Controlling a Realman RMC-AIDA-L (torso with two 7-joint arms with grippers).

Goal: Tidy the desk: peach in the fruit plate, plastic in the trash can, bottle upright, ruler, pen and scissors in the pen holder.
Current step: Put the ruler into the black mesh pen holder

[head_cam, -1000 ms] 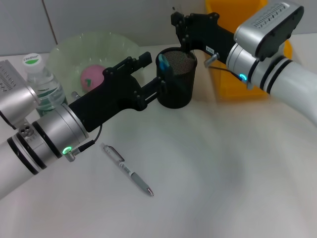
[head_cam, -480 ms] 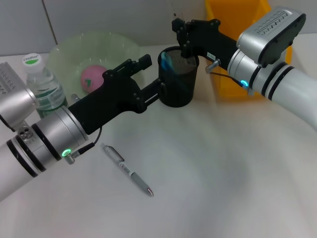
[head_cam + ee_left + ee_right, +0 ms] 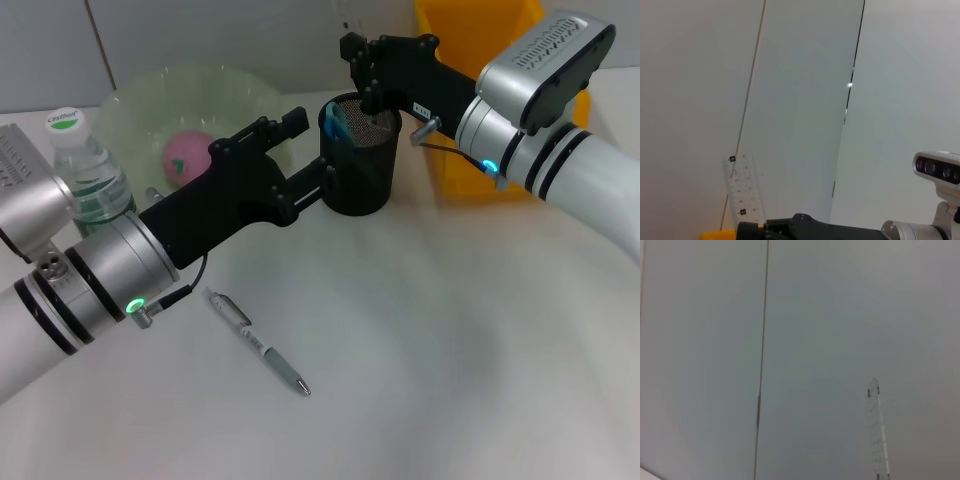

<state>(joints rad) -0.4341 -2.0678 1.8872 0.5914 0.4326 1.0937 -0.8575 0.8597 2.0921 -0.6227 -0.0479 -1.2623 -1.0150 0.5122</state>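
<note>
Black wire makes up the pen holder (image 3: 358,158), and I have both claws at it. My left claw (image 3: 312,182) reaches in from the left and its fingers sit around the cup's side, not closed on it. My right claw (image 3: 365,75) is above the cup's mouth. It is shut on the clear ruler (image 3: 744,187), which stands up straight above it in both wrist views (image 3: 877,431). The blue scissors (image 3: 334,125) stand inside the cup. The pink peach (image 3: 186,153) lies in the green fruit plate (image 3: 130,110) at the back left. The bottle (image 3: 87,172) stands upright just left of the plate. The yellow trash can (image 3: 470,160) is behind my right arm. A silver pen (image 3: 258,342) lies flat on the white counter (image 3: 450,360), well apart from the cup.
</note>
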